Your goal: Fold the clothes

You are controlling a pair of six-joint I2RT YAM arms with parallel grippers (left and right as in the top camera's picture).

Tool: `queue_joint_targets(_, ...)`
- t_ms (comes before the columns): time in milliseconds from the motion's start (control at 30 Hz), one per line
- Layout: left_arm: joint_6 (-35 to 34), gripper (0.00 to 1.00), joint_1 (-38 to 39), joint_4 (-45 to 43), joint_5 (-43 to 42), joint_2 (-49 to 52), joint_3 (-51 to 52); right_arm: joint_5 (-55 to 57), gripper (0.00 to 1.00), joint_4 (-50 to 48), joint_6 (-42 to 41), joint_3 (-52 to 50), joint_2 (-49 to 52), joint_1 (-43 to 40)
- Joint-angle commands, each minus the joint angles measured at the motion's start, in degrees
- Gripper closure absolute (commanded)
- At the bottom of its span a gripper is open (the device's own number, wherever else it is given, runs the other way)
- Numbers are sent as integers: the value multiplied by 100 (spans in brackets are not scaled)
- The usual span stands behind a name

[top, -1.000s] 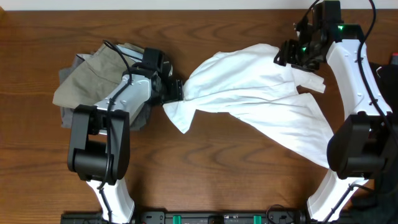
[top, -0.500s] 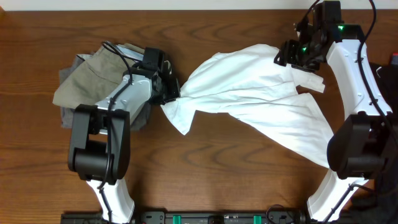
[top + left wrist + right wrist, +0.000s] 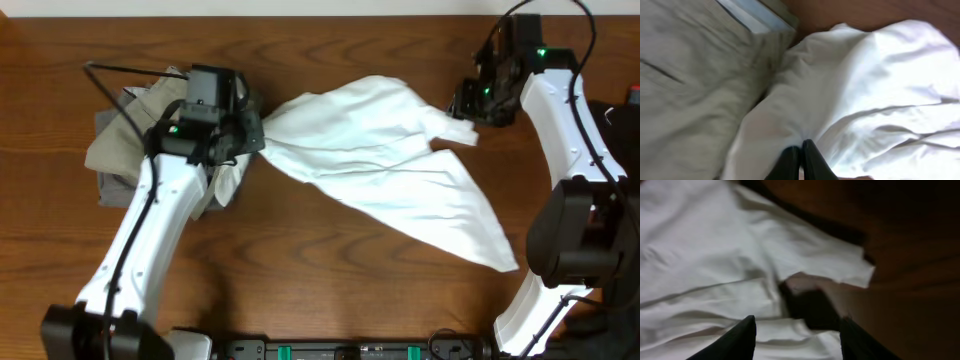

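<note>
Brown wood table [image 3: 330, 260] (dark grain): left hand [image 3: 799, 152] clenched on white shirt [image 3: 380, 150], right hand [image 3: 796, 325] released.

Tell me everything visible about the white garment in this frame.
The white garment looks like thin, soft cloth, crumpled and unfolded, stretched diagonally across the wooden table. Its left end is pinched in the shut left gripper and overlaps the olive clothes pile. A sleeve-like flap lies under the open right gripper. One corner trails toward the near right.
</note>
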State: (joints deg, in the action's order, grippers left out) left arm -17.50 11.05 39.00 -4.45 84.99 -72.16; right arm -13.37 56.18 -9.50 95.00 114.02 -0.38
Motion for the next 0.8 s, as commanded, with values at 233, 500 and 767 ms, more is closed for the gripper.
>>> queue_joint_targets(233, 160, 94, -2, 153, 385, -118, -87, -1480, 46, -1279, 507, -1480, 142, 380)
queue_joint_targets(500, 160, 94, -2, 149, 385, -118, -87, -1139, 50, -1891, 745, -1714, 142, 739)
queue_joint_targets(767, 157, 94, -2, 151, 382, -118, -87, -557, 52, -2087, 741, -1727, 142, 920)
